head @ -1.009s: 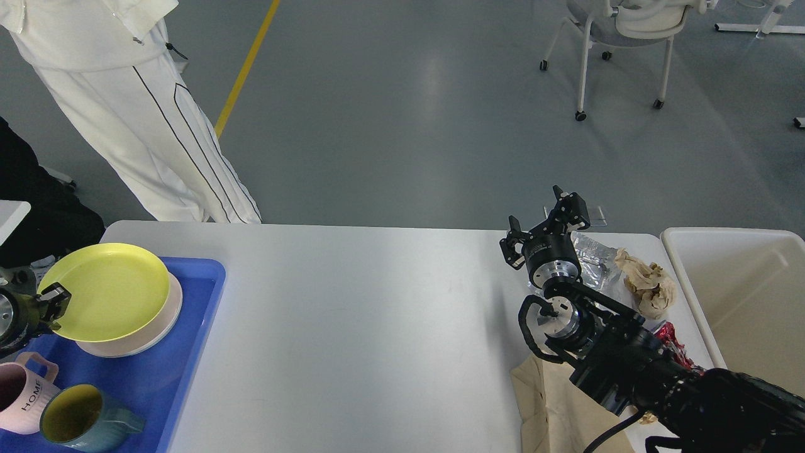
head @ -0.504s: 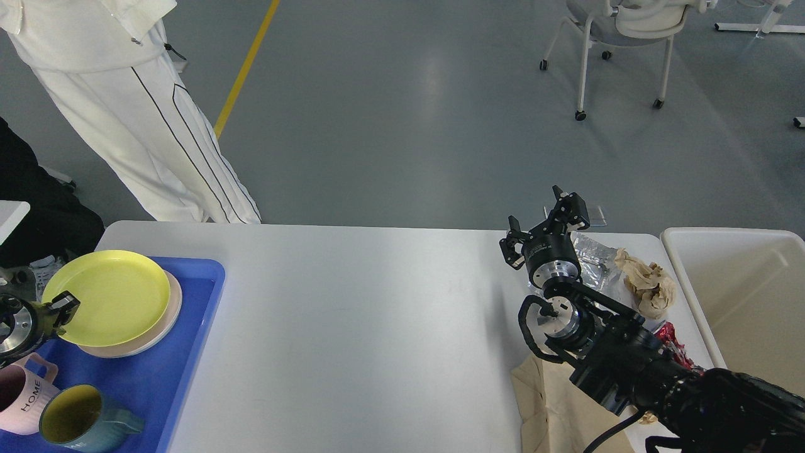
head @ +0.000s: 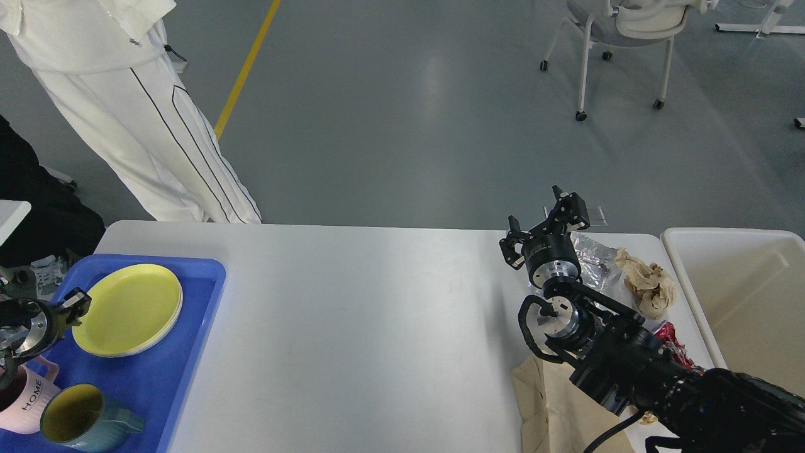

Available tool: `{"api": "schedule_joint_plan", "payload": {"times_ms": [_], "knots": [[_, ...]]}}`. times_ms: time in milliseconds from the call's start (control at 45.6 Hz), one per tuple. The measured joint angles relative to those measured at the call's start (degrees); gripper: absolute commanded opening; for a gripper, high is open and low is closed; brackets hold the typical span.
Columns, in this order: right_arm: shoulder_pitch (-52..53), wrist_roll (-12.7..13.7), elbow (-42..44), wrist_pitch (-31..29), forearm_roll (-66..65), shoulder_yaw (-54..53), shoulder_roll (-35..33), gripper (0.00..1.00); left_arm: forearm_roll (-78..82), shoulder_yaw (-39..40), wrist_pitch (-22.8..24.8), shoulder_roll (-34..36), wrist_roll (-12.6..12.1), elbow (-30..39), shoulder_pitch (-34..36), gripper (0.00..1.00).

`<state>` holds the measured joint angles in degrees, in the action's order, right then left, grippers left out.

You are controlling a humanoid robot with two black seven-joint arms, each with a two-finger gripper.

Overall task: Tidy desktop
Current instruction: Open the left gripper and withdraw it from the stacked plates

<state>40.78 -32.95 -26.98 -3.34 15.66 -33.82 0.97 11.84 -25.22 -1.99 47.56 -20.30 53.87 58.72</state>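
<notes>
- A large white-grey desktop (head: pixel 377 327) with rounded corners filled the lower half of the head view, with grey floor beyond it.
- At the desktop's left end sat a blue tray (head: pixel 195 314) holding a yellow plate (head: pixel 129 308) stacked flat on a pale plate, a teal mug (head: pixel 78 418) and a pink mug (head: pixel 25 402) marked HOME.
- The left gripper (head: pixel 74 302) sat just beside the yellow plate's left rim; I could not tell whether it was clenched or released.
- The right gripper (head: pixel 544 226) hovered over the desktop's far right corner, its two fingers spread apart and grasping nothing.
- Near it lay crinkled silver foil (head: pixel 594 261), a crumpled brown paper wad (head: pixel 648 286), a red wrapper (head: pixel 676 343) and a sheet of brown paper.
- A cream-white bin (head: pixel 742 296) stood beside the desktop's right edge.
- A person in white trousers (head: pixel 144 119) stood behind the far left corner.
</notes>
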Motion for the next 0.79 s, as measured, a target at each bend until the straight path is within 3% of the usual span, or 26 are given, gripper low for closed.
{"api": "schedule_joint_plan", "payload": {"times_ms": [110,219,395,614,789], "knots": [[0.0,0.0,0.0,0.0,0.0,0.0,0.0,1.00,-3.1,2.2,0.0,0.9,0.0,0.0,0.2,0.92],[0.0,0.0,0.0,0.0,0.0,0.0,0.0,1.00,-6.7,3.8,0.5,3.9,-0.5,0.4,1.3,0.96],[0.0,0.0,0.0,0.0,0.0,0.0,0.0,1.00,-8.5,4.3,5.1,9.5,-0.8,0.9,6.5,0.97],[0.0,0.0,0.1,0.0,0.0,0.0,0.0,1.00,-8.4,5.4,20.2,15.1,-0.3,0.9,14.7,0.97],[0.0,0.0,0.1,0.0,0.0,0.0,0.0,1.00,-8.4,6.2,23.4,15.1,-0.1,0.9,15.5,0.97]]}}
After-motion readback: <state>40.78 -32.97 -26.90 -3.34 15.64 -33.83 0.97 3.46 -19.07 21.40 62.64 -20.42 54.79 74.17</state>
